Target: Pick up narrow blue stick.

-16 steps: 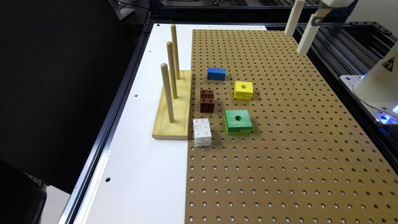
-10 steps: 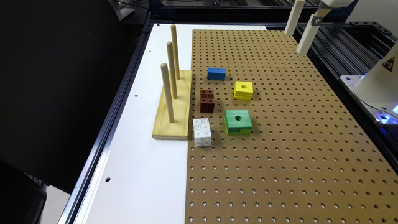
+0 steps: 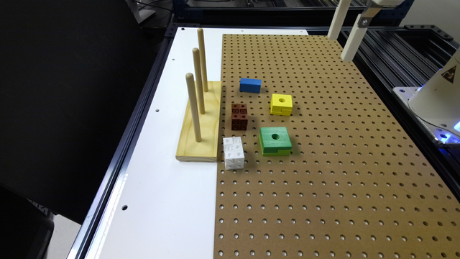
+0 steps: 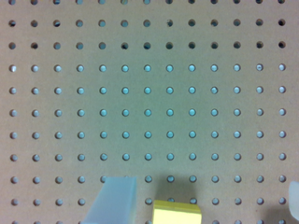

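The narrow blue stick [image 3: 250, 85] lies flat on the brown pegboard [image 3: 323, 172], just beyond the yellow block with a hole [image 3: 281, 104]. My gripper [image 3: 339, 49] hangs high over the board's far corner on the exterior view's right, well away from the stick. In the wrist view the gripper [image 4: 205, 183] is open: one pale finger [image 4: 117, 200] shows beside a yellow block [image 4: 177, 213], and the other finger [image 4: 294, 198] sits at the frame's edge. Nothing is held between them.
A green block with a hole [image 3: 275, 140], a brown cube pair [image 3: 239, 116] and a white cube pair [image 3: 233, 153] sit near the stick. A wooden base with three upright pegs [image 3: 199, 120] stands on the white strip [image 3: 169, 201]. The robot's base [image 3: 436, 104] is at the exterior view's right.
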Controlling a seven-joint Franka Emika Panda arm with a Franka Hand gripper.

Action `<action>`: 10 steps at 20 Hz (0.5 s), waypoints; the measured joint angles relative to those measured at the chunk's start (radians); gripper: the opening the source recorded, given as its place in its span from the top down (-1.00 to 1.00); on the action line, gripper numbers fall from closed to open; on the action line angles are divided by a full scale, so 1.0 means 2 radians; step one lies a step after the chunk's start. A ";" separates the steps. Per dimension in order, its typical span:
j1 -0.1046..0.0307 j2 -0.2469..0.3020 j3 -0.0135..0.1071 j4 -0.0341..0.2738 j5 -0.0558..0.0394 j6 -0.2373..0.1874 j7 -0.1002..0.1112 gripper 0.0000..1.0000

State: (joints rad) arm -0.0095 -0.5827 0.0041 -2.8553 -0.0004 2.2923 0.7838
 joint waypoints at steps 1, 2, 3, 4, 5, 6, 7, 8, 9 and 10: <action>-0.001 0.000 0.000 0.000 0.0000 0.001 0.000 -1.00; -0.001 0.000 0.000 0.001 0.0000 0.002 0.000 -1.00; -0.001 0.000 0.000 0.002 -0.0003 0.002 0.000 -1.00; -0.002 0.001 0.000 0.003 -0.0005 0.003 -0.001 -1.00; -0.003 0.001 0.000 0.004 -0.0007 0.004 -0.001 -1.00; -0.004 0.002 0.000 0.004 -0.0009 0.007 -0.002 -1.00; -0.007 0.003 0.000 0.005 -0.0009 0.010 -0.004 -1.00; -0.009 0.006 0.000 0.006 -0.0009 0.014 -0.006 -1.00; -0.010 0.010 0.000 0.007 -0.0009 0.018 -0.007 -1.00; -0.011 0.014 0.000 0.009 -0.0009 0.022 -0.008 -1.00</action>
State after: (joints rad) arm -0.0323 -0.5539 0.0038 -2.8368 -0.0022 2.3355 0.7683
